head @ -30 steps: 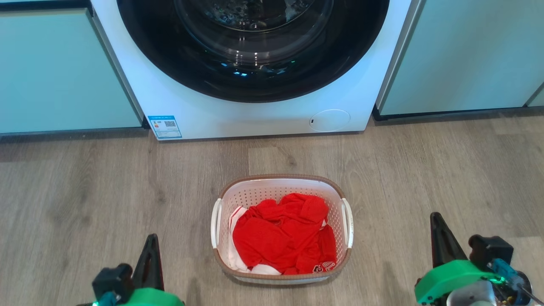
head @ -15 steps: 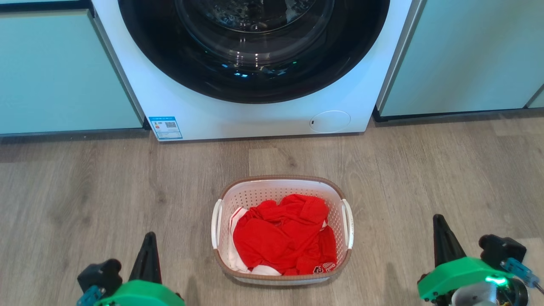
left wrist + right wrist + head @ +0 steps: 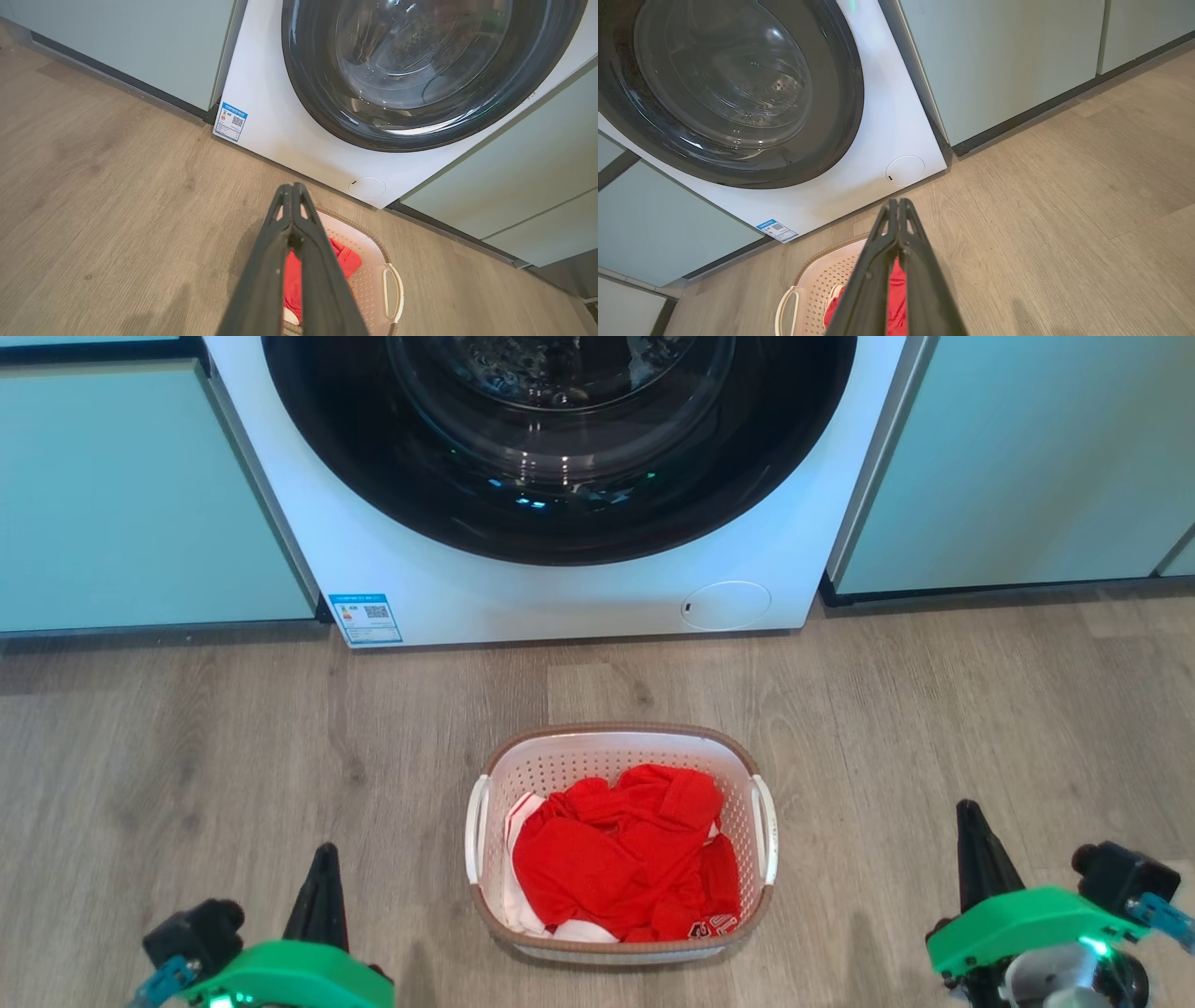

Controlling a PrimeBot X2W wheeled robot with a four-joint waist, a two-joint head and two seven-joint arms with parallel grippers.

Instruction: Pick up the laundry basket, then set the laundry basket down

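Both grippers now sit slightly wider apart than a second ago, left gripper [image 3: 324, 863] and right gripper [image 3: 971, 826] each pinched closed and empty, with the laundry basket [image 3: 607, 729] on the floor [image 3: 187, 756] directly between them, marginally nearer the left one.

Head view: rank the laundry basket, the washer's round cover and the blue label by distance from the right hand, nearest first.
1. laundry basket: left of the right hand.
2. round cover: lower right of the washer.
3. blue label: washer's lower left, farthest.
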